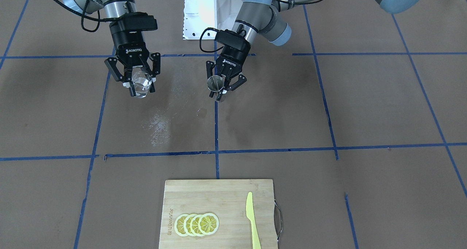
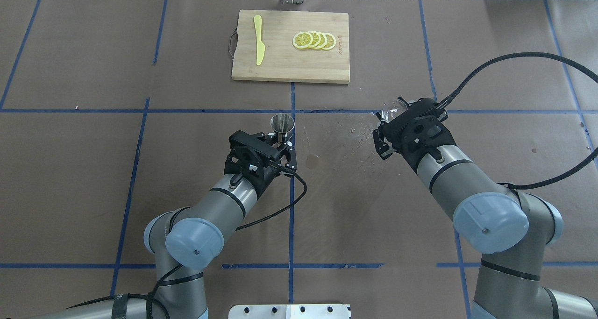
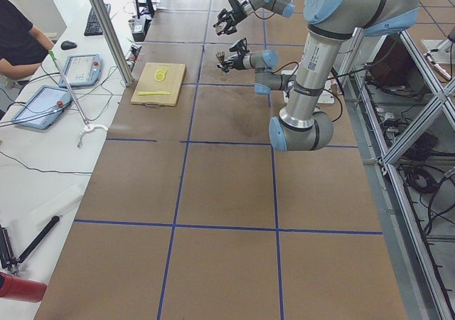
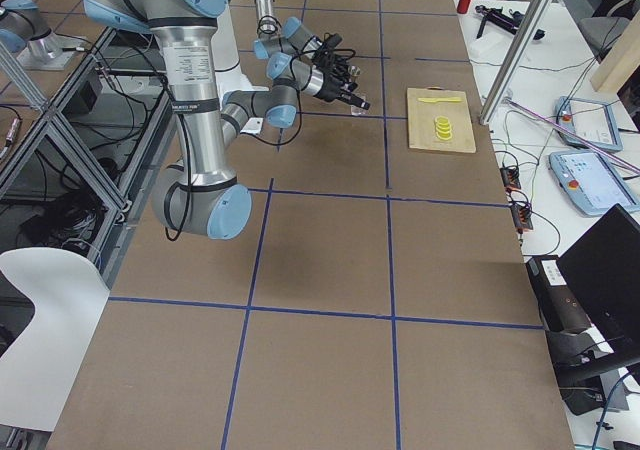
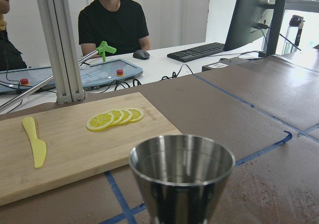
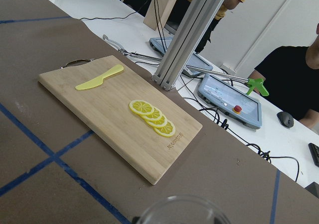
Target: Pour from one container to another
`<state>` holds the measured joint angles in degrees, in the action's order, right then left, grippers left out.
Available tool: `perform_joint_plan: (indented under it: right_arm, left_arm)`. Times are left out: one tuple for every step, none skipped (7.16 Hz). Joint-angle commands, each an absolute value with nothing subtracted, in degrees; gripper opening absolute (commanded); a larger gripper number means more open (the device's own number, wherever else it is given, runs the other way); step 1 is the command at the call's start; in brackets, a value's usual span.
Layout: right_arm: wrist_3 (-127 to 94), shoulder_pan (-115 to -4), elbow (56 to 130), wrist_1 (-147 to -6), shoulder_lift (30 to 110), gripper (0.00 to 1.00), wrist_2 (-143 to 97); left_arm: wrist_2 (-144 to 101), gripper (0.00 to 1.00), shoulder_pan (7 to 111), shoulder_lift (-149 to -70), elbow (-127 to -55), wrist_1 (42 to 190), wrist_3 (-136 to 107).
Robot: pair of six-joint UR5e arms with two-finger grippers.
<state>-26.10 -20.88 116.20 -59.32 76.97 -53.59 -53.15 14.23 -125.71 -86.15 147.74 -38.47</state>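
Note:
The clear glass cup (image 1: 141, 83) sits between the fingers of my right gripper (image 1: 142, 89), which is shut on it; its rim (image 6: 182, 211) shows at the bottom of the right wrist view. The steel jigger (image 1: 215, 83) stands upright with its open mouth up, and my left gripper (image 1: 219, 93) is shut on its lower part. In the overhead view the jigger (image 2: 282, 124) is near the table's centre line, and the glass cup (image 2: 393, 109) is well to its right. The jigger's bowl (image 5: 182, 176) fills the lower left wrist view.
A wooden cutting board (image 2: 280, 67) lies at the far side, carrying lemon slices (image 2: 314, 40) and a yellow knife (image 2: 258, 46). Pale splash marks (image 1: 159, 127) spot the brown paper between the grippers. People sit at a side bench (image 5: 149, 59) beyond the board.

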Motion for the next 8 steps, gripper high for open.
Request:
perform_joint_plan:
  right_arm:
    - [-23.31, -20.92, 116.54, -61.96, 74.98, 0.00, -53.53]
    - [-22.25, -20.83, 116.46, -62.05, 74.36, 0.00, -53.44]
    - [-22.24, -20.92, 116.46, -62.57, 72.62, 0.00, -53.26]
    - [-22.24, -20.83, 116.54, -65.71, 71.47, 0.00, -52.83]
    - [-22.24, -20.92, 116.54, -67.83, 69.63, 0.00, -52.39]
    - [-22.15, -20.83, 116.54, -69.33, 69.44, 0.00, -51.25]
    - [-21.54, -20.74, 116.54, -69.78, 69.26, 0.00, -50.81]
    - [-20.75, -20.83, 116.46, -70.13, 68.74, 0.00, -50.37]
  left_arm:
    - [-55.45, 0.00, 14.24, -127.53, -84.99, 147.74, -38.50]
    - [-55.55, 0.00, 14.24, -128.14, -84.56, 147.74, -38.58]
    - [-55.55, 0.00, 14.24, -130.06, -82.72, 147.74, -38.76]
    - [-55.55, 0.00, 14.24, -131.56, -81.14, 147.74, -38.76]
    - [-56.16, 0.00, 14.15, -132.62, -80.34, 147.74, -38.85]
    - [-56.95, 0.00, 14.15, -132.80, -80.33, 147.74, -38.85]
    - [-57.30, 0.00, 14.15, -133.15, -80.16, 147.74, -38.85]
    - [-57.74, 0.00, 14.06, -133.33, -80.16, 147.74, -38.85]
